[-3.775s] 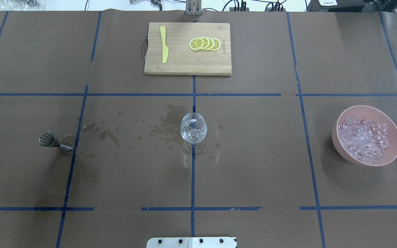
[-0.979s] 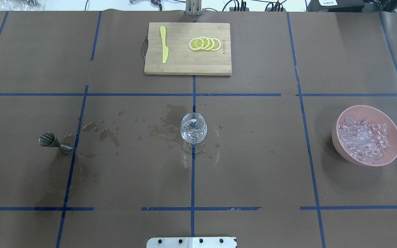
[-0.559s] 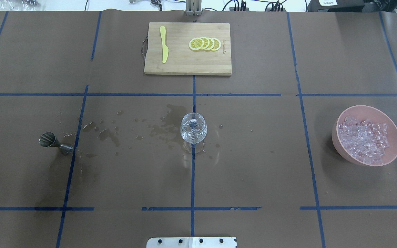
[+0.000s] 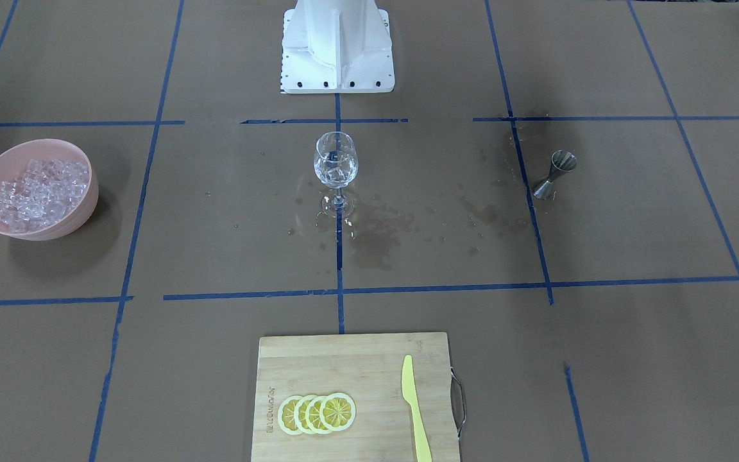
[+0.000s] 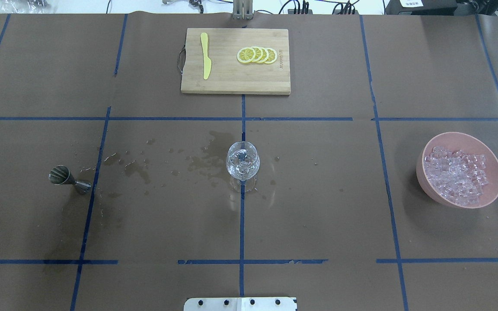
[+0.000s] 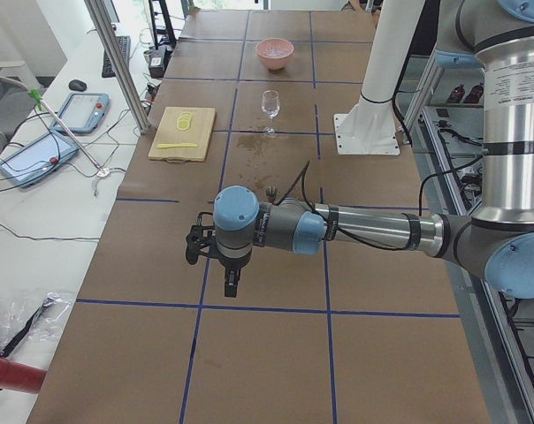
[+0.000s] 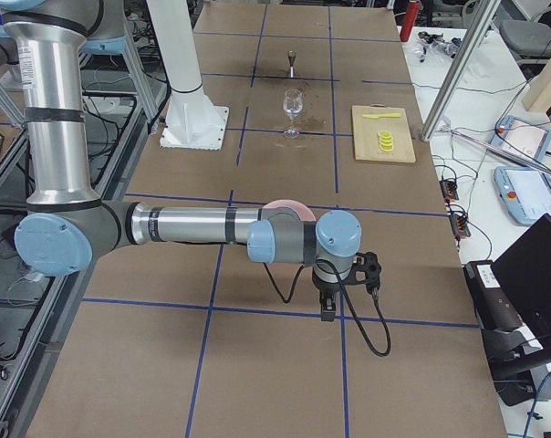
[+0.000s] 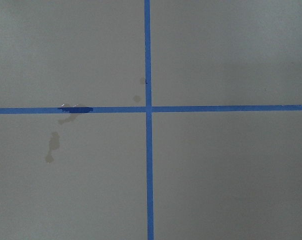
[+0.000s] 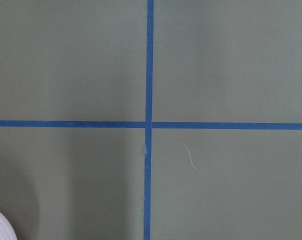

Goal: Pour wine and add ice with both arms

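We see the ice (image 5: 455, 175) piled in the pink bowl (image 5: 461, 139). The right gripper (image 7: 327, 307) hangs near that bowl, clear of it, and we cannot tell whether its fingers are spread.

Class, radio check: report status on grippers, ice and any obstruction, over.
Left gripper and right gripper out at the table ends, open or shut unclear. Ice piled in pink bowl, wine glass upright mid-table. Only wet stains beside glass.
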Robot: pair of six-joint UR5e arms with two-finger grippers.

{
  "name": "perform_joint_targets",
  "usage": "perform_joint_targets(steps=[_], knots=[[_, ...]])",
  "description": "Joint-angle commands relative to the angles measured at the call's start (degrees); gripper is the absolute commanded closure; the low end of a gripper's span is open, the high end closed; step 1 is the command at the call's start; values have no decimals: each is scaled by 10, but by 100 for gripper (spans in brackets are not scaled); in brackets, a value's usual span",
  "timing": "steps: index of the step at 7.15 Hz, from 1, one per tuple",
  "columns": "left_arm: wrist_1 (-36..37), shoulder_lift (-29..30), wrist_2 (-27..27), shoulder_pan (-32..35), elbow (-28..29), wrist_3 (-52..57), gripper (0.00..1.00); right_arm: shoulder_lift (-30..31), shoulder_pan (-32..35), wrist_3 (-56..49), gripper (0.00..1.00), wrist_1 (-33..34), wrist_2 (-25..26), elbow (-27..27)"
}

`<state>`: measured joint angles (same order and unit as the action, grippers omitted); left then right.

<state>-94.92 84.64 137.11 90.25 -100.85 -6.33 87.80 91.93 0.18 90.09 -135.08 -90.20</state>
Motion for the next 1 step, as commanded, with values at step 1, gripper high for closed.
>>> perform_joint_targets(steps=[1], knots=[[0, 0, 0, 0, 1, 0, 0, 0, 0, 0, 0, 0, 0, -1]])
